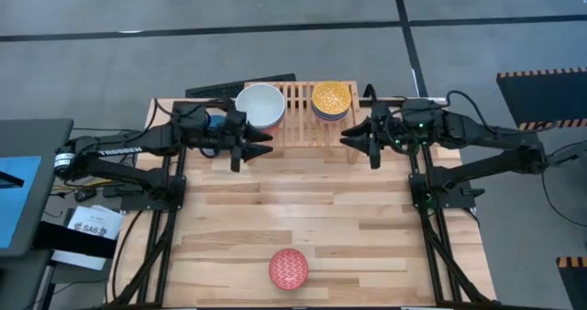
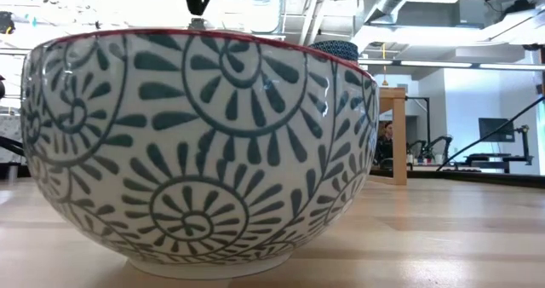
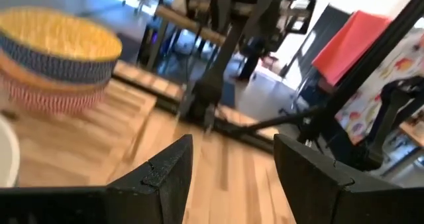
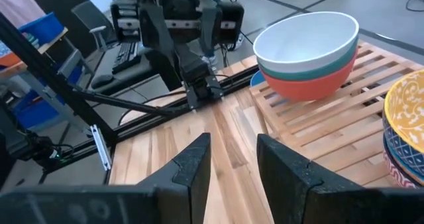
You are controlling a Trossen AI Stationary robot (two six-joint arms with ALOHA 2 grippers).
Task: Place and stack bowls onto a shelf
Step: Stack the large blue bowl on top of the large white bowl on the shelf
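Observation:
The low wooden shelf (image 1: pixel 295 113) stands at the table's far edge. On its left end sits a stack of a white bowl over a teal and a red one (image 4: pixel 308 52), shown from above as the white bowl (image 1: pixel 260 106). To its right is a stack topped by a yellow patterned bowl (image 1: pixel 331 100) (image 3: pixel 56 55). A blue bowl (image 1: pixel 215 122) lies half hidden behind my left arm. A red patterned bowl (image 1: pixel 288 269) (image 2: pixel 200 152) rests on its foot near the table's near edge. My left gripper (image 1: pixel 264 145) (image 3: pixel 232 177) and right gripper (image 1: pixel 348 138) (image 4: pixel 232 164) hover open in front of the shelf, facing each other.
Bare plank tabletop (image 1: pixel 303 209) stretches between the shelf and the red patterned bowl. The arms' bases and cables stand along the left and right table edges. Slats (image 4: pixel 331 124) show bare between the two stacks. In the low view the near bowl hides most of the table.

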